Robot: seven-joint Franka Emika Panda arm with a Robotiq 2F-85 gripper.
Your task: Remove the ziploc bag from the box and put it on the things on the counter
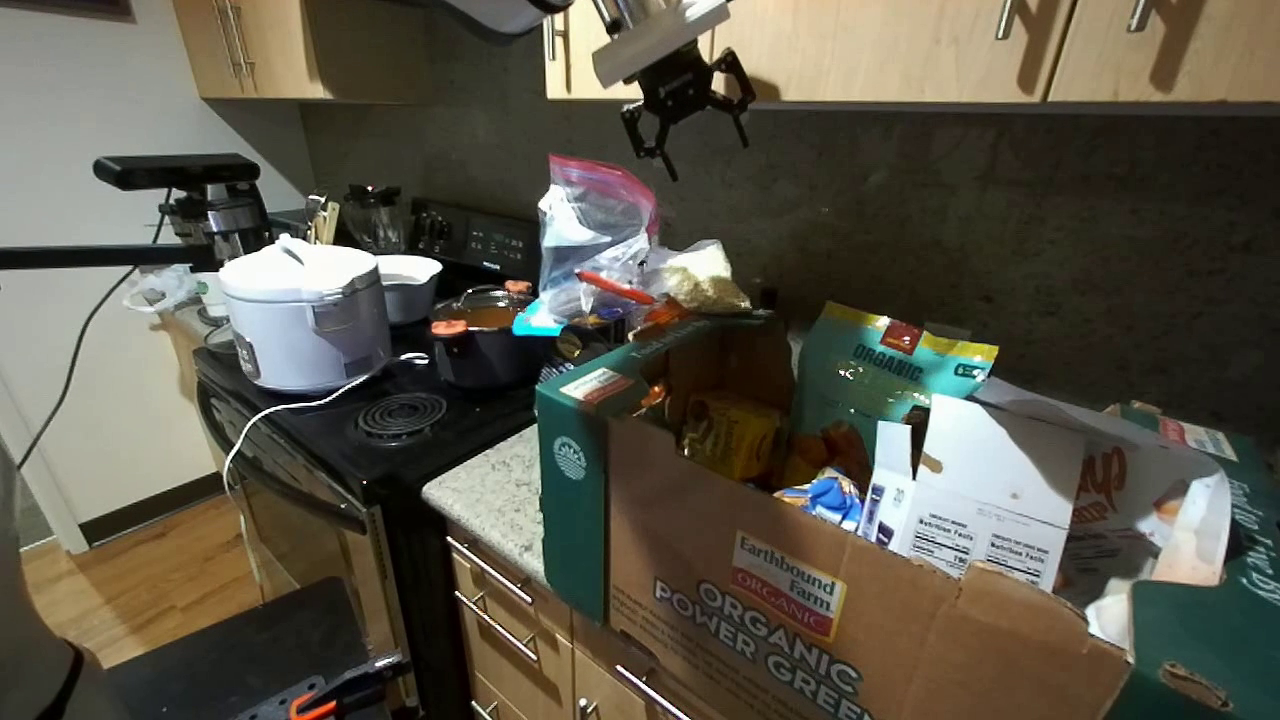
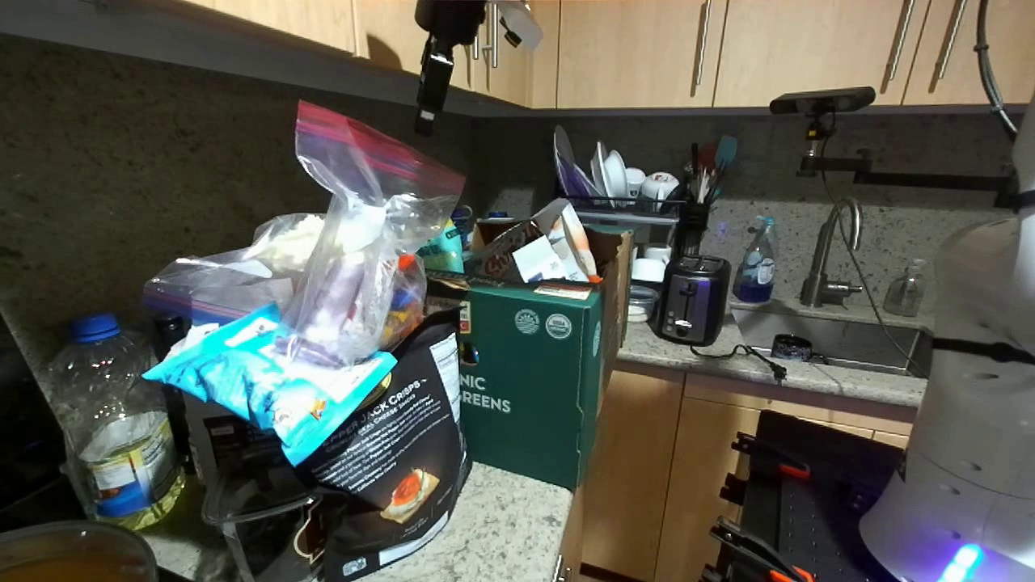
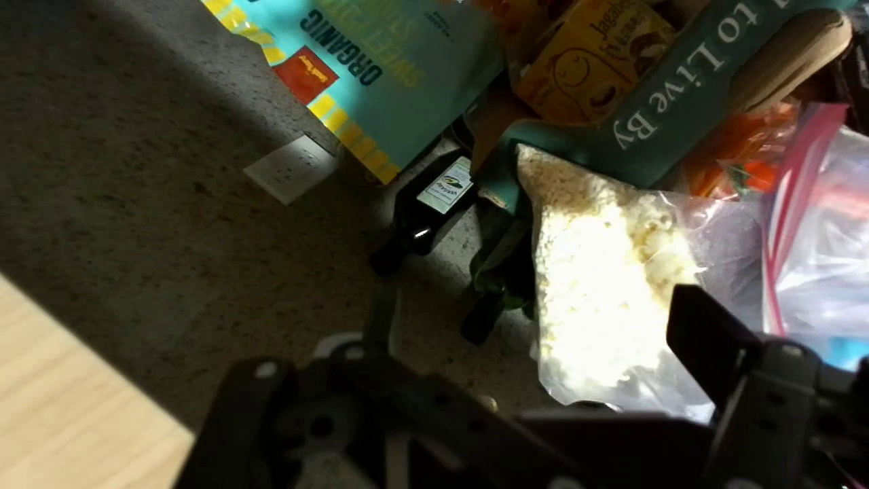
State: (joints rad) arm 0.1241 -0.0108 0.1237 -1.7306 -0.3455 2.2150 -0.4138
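Gripper [image 1: 710, 160]: fingers spread wide apart, in the air higher than the box [image 1: 690, 510] and apart from it.
Ziploc bag [image 2: 348, 250]: outside the box, just beside its end nearest the stove [image 1: 480, 410], pink strip uppermost.
Under the bag: the things [image 2: 396, 453], a heap of packets beside the box, a bright blue packet [image 2: 267, 388] among them.
Counter [image 2: 517, 513]: pale, speckled, beneath the box.
Teal pouch [image 1: 845, 385]: inside the box, yellow edge uppermost.
Rice cooker [image 1: 300, 335]: on the stove, well apart from the box.

Shiny, crinkled clear plastic ziploc bag [image 2: 360, 230]; matt cardboard box [image 1: 890, 600]; smooth stone-look counter [image 2: 513, 525]; smooth wooden cabinets [image 1: 880, 50]; metal tap [image 2: 820, 263].
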